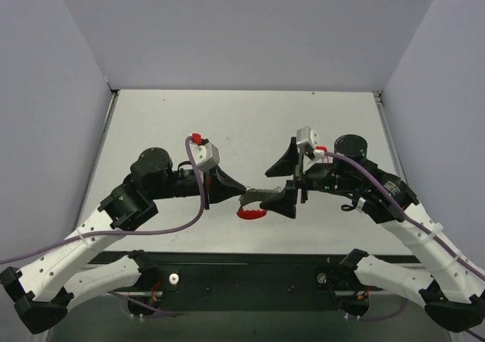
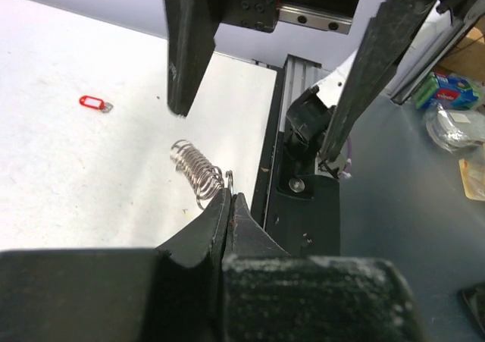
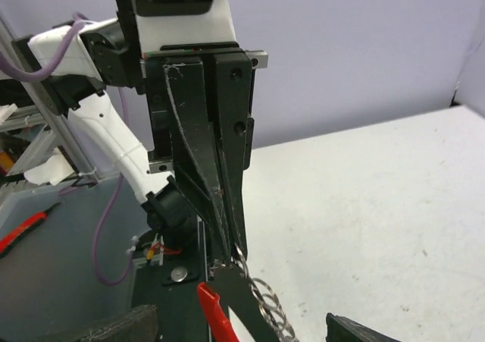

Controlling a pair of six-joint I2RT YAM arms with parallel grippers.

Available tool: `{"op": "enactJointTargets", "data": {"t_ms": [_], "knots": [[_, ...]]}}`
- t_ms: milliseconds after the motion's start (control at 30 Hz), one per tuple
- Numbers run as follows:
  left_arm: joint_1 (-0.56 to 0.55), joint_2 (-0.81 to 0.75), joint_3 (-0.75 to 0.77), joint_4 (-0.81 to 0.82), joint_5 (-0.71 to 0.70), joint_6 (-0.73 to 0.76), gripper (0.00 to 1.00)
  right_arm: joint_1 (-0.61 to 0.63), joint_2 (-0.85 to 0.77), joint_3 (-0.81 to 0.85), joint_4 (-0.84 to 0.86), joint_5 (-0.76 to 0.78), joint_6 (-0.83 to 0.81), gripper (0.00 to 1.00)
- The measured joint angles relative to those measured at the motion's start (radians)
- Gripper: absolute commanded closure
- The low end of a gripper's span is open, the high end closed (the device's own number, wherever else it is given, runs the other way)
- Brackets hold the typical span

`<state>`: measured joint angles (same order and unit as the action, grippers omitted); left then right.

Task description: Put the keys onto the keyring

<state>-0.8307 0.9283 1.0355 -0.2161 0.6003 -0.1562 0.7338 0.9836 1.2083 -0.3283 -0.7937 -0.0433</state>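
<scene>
The keyring hangs between the two grippers above the table's near edge. Its red arc point(image 1: 251, 214) curves below a grey band strung with small silver rings point(image 1: 262, 194). My left gripper point(image 1: 236, 190) is shut, its tips point(image 2: 229, 199) pinching the wire end of the keyring beside the coil of silver rings point(image 2: 195, 169). My right gripper point(image 1: 286, 183) stands open, one finger on each side of the ring band and apart from it. In the right wrist view the left gripper's fingers point(image 3: 216, 175) come down onto the rings point(image 3: 265, 304), next to the red arc point(image 3: 214, 318). One key with a red tag point(image 2: 94, 101) lies on the table.
White table point(image 1: 242, 122) with grey walls at the left, back and right. A black rail point(image 1: 250, 274) carrying the arm bases runs along the near edge. Purple cables point(image 1: 198, 183) loop off both wrists.
</scene>
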Motion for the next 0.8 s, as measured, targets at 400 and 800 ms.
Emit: {"op": "enactJointTargets", "data": {"t_ms": [400,800], "knots": [[0.0,-0.071,-0.09,0.194,-0.018,-0.047,1.0,-0.008,-0.033,-0.057,0.102,0.021,0.028,0.1],[0.0,-0.117,-0.201,0.436,0.021,-0.106,1.0,-0.008,-0.004,-0.075,0.13,-0.026,0.036,0.85]]}}
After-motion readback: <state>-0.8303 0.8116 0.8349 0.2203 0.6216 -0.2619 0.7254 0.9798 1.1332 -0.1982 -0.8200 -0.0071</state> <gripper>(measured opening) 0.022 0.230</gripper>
